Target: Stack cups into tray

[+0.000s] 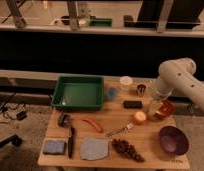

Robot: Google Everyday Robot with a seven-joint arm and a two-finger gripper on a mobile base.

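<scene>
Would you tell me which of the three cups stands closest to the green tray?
The grey-blue cup, just right of the tray; the cream-white cup and steel cup sit farther right, nearer the gripper beside the red-orange bowl.

Three cups (112, 93) (cream, grey-blue, steel), one green tray (79, 94), two bowls (173, 140).

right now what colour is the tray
The tray is green, camera view; hand by the red-orange bowl.
</scene>
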